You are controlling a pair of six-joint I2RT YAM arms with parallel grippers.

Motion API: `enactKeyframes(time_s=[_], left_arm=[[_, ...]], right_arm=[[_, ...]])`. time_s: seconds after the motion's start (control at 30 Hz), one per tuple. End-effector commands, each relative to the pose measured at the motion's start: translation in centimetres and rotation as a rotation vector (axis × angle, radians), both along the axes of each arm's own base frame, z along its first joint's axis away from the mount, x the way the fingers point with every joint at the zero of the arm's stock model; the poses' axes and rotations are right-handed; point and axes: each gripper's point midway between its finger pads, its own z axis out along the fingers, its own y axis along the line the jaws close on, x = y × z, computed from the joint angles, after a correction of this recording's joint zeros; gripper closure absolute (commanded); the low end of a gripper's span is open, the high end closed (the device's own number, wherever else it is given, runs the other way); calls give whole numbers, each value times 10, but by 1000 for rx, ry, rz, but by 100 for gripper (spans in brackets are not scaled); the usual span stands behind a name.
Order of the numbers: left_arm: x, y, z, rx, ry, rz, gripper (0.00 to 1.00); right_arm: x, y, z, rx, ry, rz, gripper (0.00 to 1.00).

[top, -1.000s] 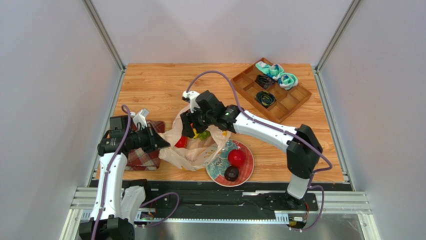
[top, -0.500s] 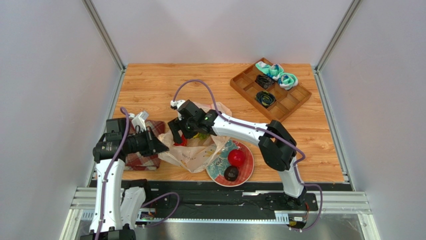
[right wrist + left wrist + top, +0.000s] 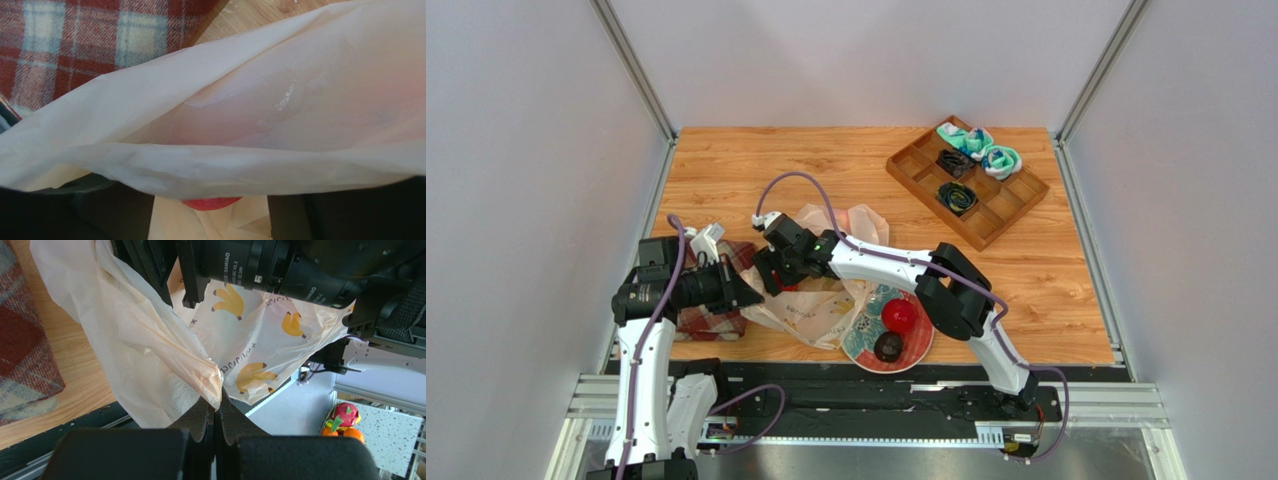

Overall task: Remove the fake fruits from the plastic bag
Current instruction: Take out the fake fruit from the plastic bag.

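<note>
left claw (image 3: 215, 409) pinches plastic bag (image 3: 142, 342) edge; right claw (image 3: 210, 220) apart (red fruit (image 3: 210, 202) between).

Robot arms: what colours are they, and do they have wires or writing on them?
The left arm and right arm both have smooth white tube sections joined by chunky black round joints. A thin purple cable runs along each arm. The left gripper is black with dark, rough-looking pads. A black round motor on the right arm carries small white DAMIAO lettering.
</note>
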Motion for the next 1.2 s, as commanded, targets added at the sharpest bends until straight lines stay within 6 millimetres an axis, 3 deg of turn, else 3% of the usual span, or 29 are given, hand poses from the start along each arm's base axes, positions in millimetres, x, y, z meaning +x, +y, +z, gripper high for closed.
enactKeyframes(time_s=[0.0, 0.1, 0.13, 0.23, 0.3, 0.33, 0.37, 0.43, 0.5, 0.6, 0.7, 0.73, 0.87, 0.97, 1.1, 1.17], left_arm=[[2, 0, 5, -5, -46, -3, 100], [4, 0, 4, -7, -52, 4, 100], [5, 0, 4, -10, -53, 6, 100], [10, 0, 5, -19, -60, 12, 100], [16, 1, 6, -20, -71, 21, 100], [18, 1, 7, -26, -68, 26, 100], [23, 1, 8, -27, -79, 29, 100], [28, 0, 10, -42, -68, 30, 100], [34, 0, 12, -51, -76, 22, 100], [43, -1, 15, -66, -80, 7, 100], [48, -2, 20, -78, -102, -6, 100], [49, -3, 22, -82, -110, -10, 100], [44, -6, 25, -105, -125, -25, 100], [40, -8, 26, -112, -135, -24, 100], [41, -9, 36, -110, -171, -32, 100], [47, -8, 54, -102, -232, -42, 100]], right_arm=[[21, 1, 38, 16, -141, 0, 41], [30, -10, 74, 66, -175, 16, 51], [31, -14, 101, 112, -199, 25, 55], [31, -26, 136, 188, -214, 84, 59], [19, -35, 172, 266, -255, 176, 60], [12, -37, 180, 283, -266, 219, 59], [-4, -42, 195, 318, -281, 313, 59], [-23, -49, 205, 352, -290, 418, 59], [-56, -62, 216, 402, -274, 562, 59], [-81, -79, 214, 413, -251, 625, 58], [-76, -92, 200, 363, -280, 582, 56], [-74, -98, 183, 316, -285, 574, 56], [-46, -114, 160, 198, -374, 459, 57], [-27, -117, 156, 159, -413, 370, 56], [4, -109, 168, 132, -491, 277, 60], [26, -100, 181, 119, -544, 231, 61]])
